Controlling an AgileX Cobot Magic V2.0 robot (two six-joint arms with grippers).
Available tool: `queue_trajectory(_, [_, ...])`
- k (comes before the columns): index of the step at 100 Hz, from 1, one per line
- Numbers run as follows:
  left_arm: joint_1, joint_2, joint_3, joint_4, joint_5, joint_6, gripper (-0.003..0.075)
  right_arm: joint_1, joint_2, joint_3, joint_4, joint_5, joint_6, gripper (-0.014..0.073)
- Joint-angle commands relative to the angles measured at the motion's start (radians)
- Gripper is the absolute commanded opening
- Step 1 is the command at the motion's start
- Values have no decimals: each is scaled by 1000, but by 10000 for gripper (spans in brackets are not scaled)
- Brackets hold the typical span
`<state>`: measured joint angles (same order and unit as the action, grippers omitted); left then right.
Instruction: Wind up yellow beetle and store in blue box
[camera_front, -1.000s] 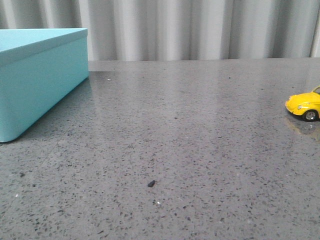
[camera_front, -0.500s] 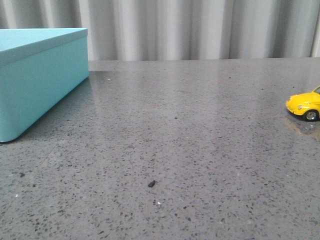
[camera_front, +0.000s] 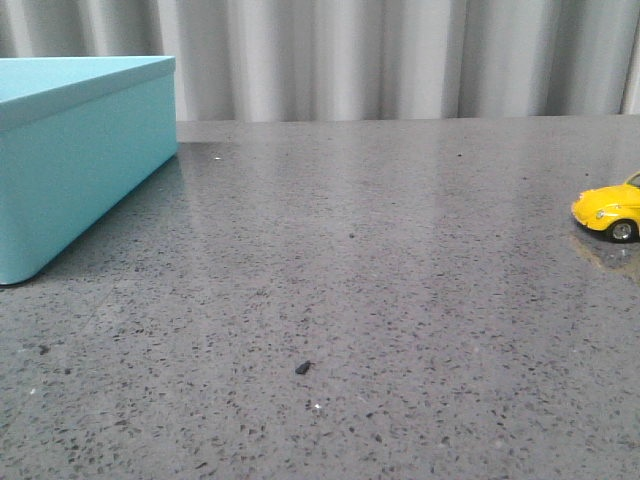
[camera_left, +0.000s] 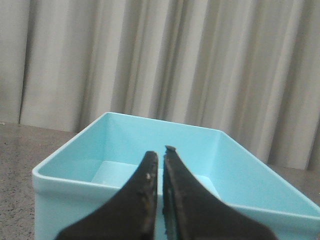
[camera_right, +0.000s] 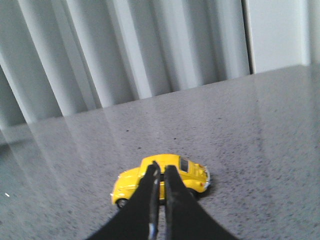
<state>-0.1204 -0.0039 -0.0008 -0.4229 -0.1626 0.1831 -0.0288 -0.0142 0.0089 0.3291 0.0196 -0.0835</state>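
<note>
Yellow beetle (camera_front: 612, 212): stands on its wheels at the right edge of the worktop (camera_front: 380, 260), untouched and free for a grasp.
Right hand (camera_right: 161, 176): clenched and empty, lined up toward the car, likely preparing to pick it up.
Blue box (camera_front: 70, 150): far left, well apart, open-topped, ready to receive it.
Left hand (camera_left: 160, 161): clenched, empty, poised before the box's open top.

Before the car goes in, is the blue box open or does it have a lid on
Open. The left wrist view looks over the blue box rim onto its bare inner walls and floor, with no lid on it.
</note>
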Motion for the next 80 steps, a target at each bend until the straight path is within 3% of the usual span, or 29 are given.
queue_trajectory(1, [-4, -31, 26, -10, -71, -11, -21, -5, -15, 15, 113, -92, -3, -41])
queue_trajectory(19, [-6, -31, -13, -10, -26, -60, -21, -5, -15, -42, 151, -92, -3, -41])
queue_trajectory(32, [-6, -12, -87, -5, 78, -60, -21, -5, 11, -105, 151, -92, -3, -41])
queue_trajectory(45, [-6, 56, -166, 0, 193, -58, -21, -3, 71, -148, 147, -92, -3, -41])
queue_trajectory(80, [-6, 259, -319, 8, 334, -58, -21, -1, 165, -154, 112, -92, -3, -41])
